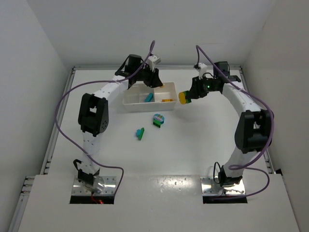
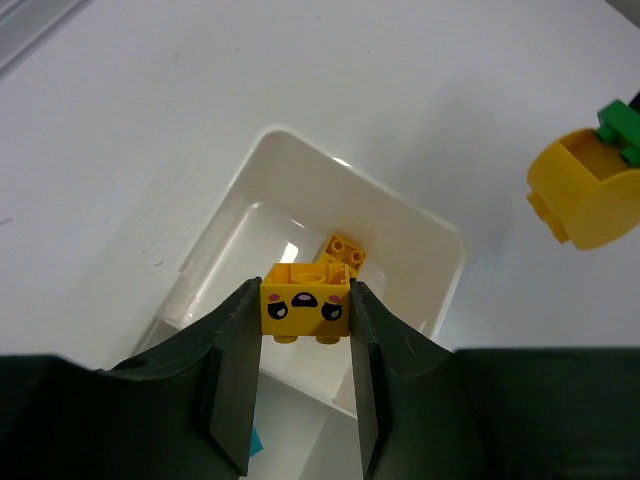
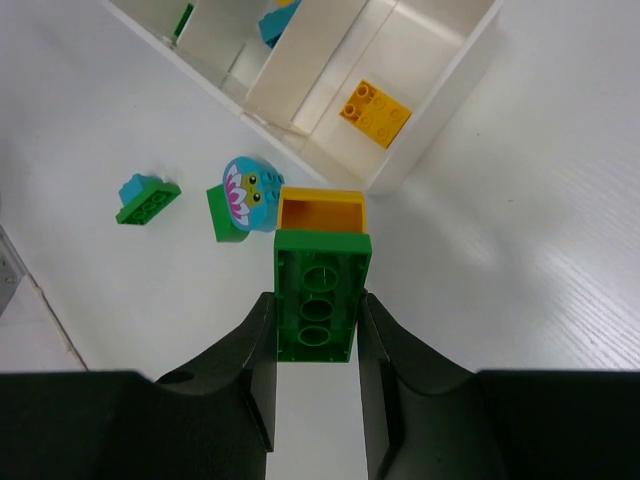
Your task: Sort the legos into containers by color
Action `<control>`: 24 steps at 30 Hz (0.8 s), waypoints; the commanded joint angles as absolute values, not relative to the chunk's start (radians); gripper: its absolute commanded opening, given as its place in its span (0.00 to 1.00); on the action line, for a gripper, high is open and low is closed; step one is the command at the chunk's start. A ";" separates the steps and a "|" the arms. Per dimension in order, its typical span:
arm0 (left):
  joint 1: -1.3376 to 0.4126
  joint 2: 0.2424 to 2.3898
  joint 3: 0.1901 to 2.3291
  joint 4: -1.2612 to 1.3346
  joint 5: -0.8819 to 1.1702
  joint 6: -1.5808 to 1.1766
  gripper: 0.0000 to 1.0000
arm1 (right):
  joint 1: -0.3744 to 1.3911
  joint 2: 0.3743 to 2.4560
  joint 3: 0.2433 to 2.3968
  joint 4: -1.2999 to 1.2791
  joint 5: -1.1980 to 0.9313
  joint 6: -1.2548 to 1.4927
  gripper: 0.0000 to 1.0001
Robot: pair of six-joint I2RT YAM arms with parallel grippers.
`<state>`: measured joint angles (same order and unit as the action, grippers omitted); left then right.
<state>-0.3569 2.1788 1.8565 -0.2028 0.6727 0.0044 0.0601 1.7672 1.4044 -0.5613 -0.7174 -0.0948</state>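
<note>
— So, what do your two grippers have?

— One piece each. Your left gripper is clamped on a yellow face brick, with one finger flat on each side. Your right gripper is closed on a green brick, held by its long sides. A yellow block is stuck to the end away from the wrist.

— And where is the tray from each?

— Under your left fingertips. The face brick hangs over the end compartment, and one orange brick lies on its floor just past the held one. From your right gripper the tray sits ahead, apart from the yellow block, with that same end compartment nearest.

— How many are in the tray?

— Three that you can count, one per compartment. There is the orange brick, one cyan brick in the middle, and a green bit in the far one, mostly cut off by the frame.

— Loose ones?

— Two on the table, ahead and left of your right fingertips, each cyan on green. The face stack is nearer. The small stack lies further left, apart from it.
</note>
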 commanded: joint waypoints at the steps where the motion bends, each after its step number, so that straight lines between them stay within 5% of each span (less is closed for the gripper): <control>1: -0.374 2.177 1.916 -0.285 0.727 0.047 0.28 | 0.054 1.789 1.463 -0.540 -0.771 -0.072 0.00; 4: -0.393 2.177 1.905 -0.326 0.741 0.098 0.64 | 0.054 1.789 1.451 -0.506 -0.799 -0.072 0.00; 6: -0.402 2.166 1.896 -0.337 0.741 0.112 0.70 | 0.054 1.789 1.451 -0.506 -0.833 -0.060 0.00; 7: -0.402 2.166 1.896 -0.337 0.753 0.121 0.85 | 0.054 1.798 1.451 -0.506 -0.842 -0.060 0.00; 8: -0.402 2.166 1.896 -0.337 0.753 0.104 0.87 | 0.054 1.798 1.451 -0.506 -0.851 -0.049 0.00; 13: -0.384 2.085 1.790 -0.235 0.894 0.051 0.92 | 0.054 1.789 1.417 -0.469 -0.968 -0.028 0.00; 24: -0.356 2.020 1.689 -0.092 1.382 -0.182 0.84 | 0.054 1.807 1.430 -0.672 -1.189 -0.210 0.00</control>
<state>-0.3645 2.0720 1.6897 -0.1402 1.1931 -0.1257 0.0593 1.7969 1.4105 -0.5915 -1.0733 -0.1036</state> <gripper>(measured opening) 0.844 0.308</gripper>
